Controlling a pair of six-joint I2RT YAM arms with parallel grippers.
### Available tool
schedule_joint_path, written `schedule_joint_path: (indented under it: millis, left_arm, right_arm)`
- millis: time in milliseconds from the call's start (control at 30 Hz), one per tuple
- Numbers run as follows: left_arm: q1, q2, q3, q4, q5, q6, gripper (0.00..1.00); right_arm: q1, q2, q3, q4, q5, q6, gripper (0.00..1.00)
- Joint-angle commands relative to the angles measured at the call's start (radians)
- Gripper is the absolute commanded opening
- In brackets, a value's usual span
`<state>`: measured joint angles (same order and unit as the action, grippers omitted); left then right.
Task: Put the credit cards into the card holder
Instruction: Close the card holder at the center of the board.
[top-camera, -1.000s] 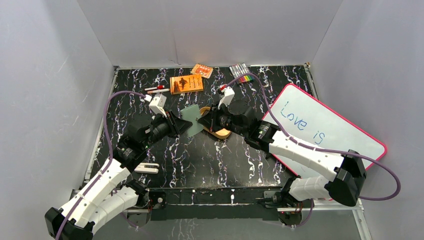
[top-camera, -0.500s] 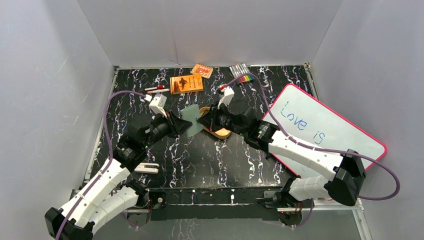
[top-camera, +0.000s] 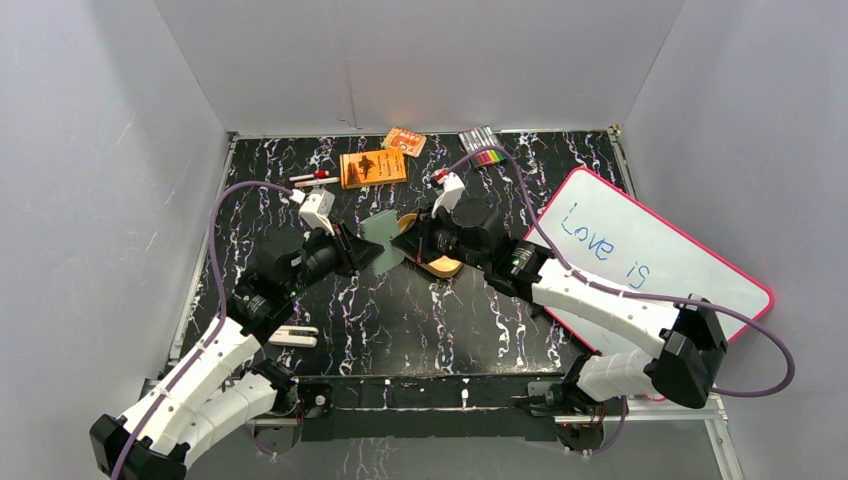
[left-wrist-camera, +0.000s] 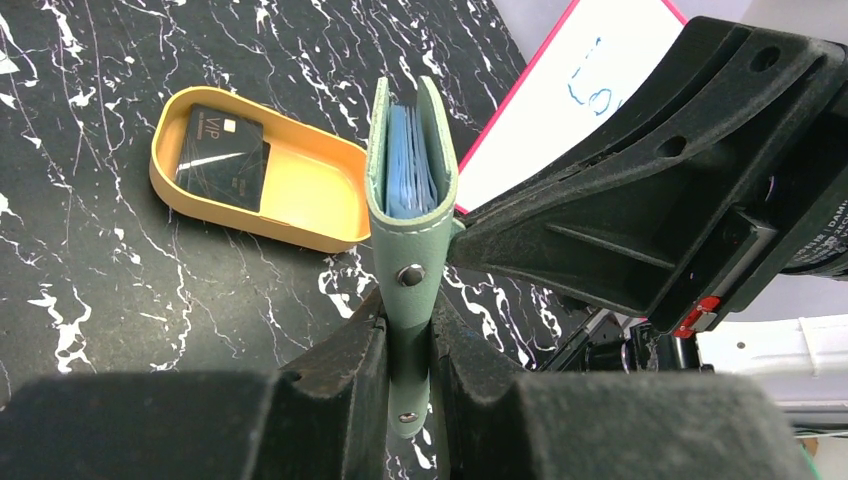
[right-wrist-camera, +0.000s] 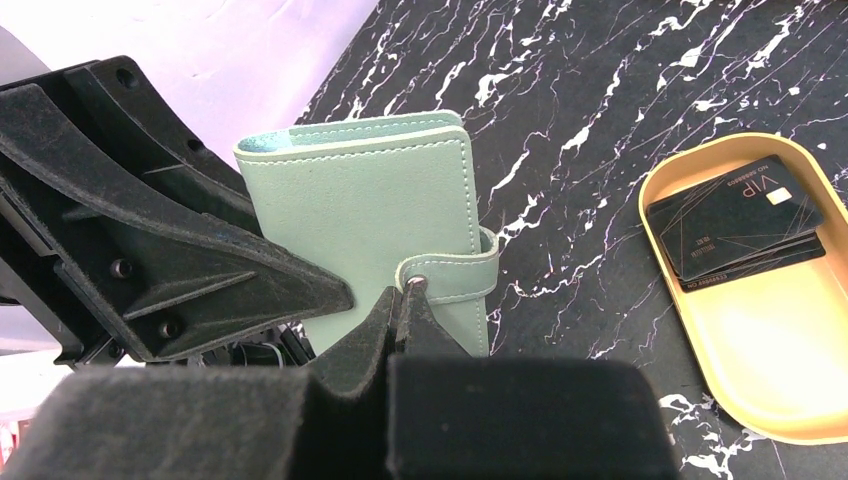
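While the left gripper (left-wrist-camera: 408, 338) pinches the card holder (right-wrist-camera: 380, 210) upright by its lower edge, the right gripper (right-wrist-camera: 405, 300) is pressed together, tips touching the snap tab (right-wrist-camera: 462, 272). Holder: sage-green, stitched, leather-like, rounded corners, pale blue pockets slightly parted. Credit cards (right-wrist-camera: 735, 225): thin, black, stacked in a golden oval tin (right-wrist-camera: 790, 350) on the marbled worktop (right-wrist-camera: 600, 120), near the right gripper, apart from it.
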<state>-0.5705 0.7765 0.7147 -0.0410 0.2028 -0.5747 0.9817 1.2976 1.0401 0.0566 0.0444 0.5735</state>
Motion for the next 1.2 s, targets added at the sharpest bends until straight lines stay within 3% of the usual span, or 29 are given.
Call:
schedule_joint_path:
  millis: [0, 867, 1167]
  left_arm:
    - [-0.005, -0.001, 0.021, 0.057, 0.078, 0.008, 0.00]
    - [-0.017, -0.023, -0.007, 0.205, 0.334, 0.006, 0.00]
    - [-0.019, -0.033, -0.016, 0.232, 0.356, 0.004, 0.00]
  right_arm:
    - [0.005, 0.016, 0.055, 0.058, -0.038, 0.008, 0.00]
    - [0.006, 0.049, 0.069, 0.071, -0.082, 0.019, 0.00]
    - [0.005, 0.054, 0.075, 0.072, -0.101, 0.017, 0.00]
